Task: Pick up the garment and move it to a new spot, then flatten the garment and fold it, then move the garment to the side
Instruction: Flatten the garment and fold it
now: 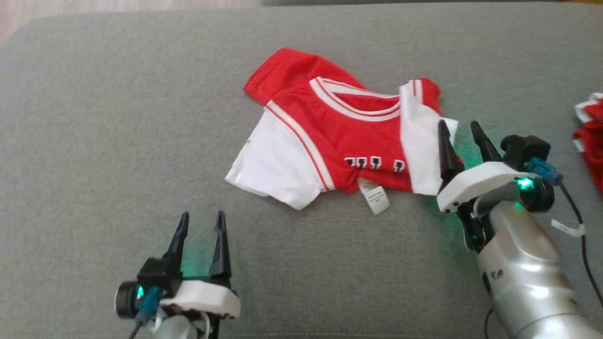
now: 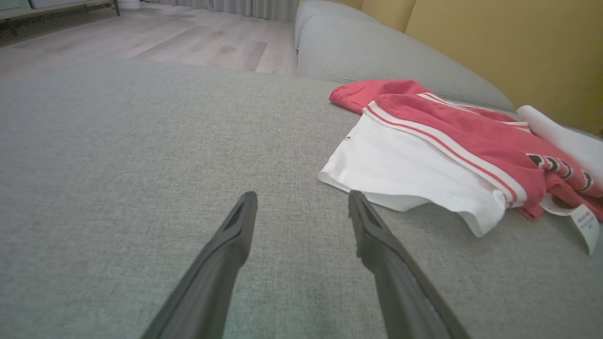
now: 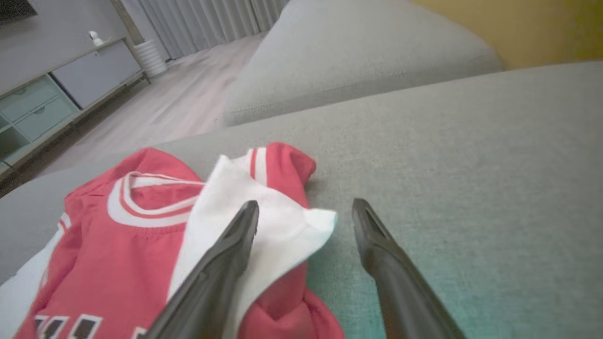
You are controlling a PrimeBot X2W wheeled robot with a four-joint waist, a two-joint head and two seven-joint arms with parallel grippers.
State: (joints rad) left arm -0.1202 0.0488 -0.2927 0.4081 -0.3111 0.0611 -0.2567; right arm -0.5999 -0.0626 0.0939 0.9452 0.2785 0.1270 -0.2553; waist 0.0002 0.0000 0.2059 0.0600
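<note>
The left gripper (image 1: pixel 202 214) hovers with jaws apart over bare cushion near the near edge of the grey sofa seat (image 1: pixel 94 141), while the right gripper (image 1: pixel 458 123), also spread, reaches one finger over the shirt's right white sleeve. Another red-and-white cloth (image 1: pixel 591 136) lies at the seat's right edge. The shirt (image 1: pixel 348 136), red with white sleeves and a striped collar, lies rumpled toward the far edge, with a label (image 1: pixel 377 197) poking out.

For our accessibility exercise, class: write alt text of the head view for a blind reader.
A crumpled red-and-white mesh jersey lies on a grey fabric sofa seat. The open right hand is poised at the nearer white sleeve; the open left hand sits apart, lower left.
</note>
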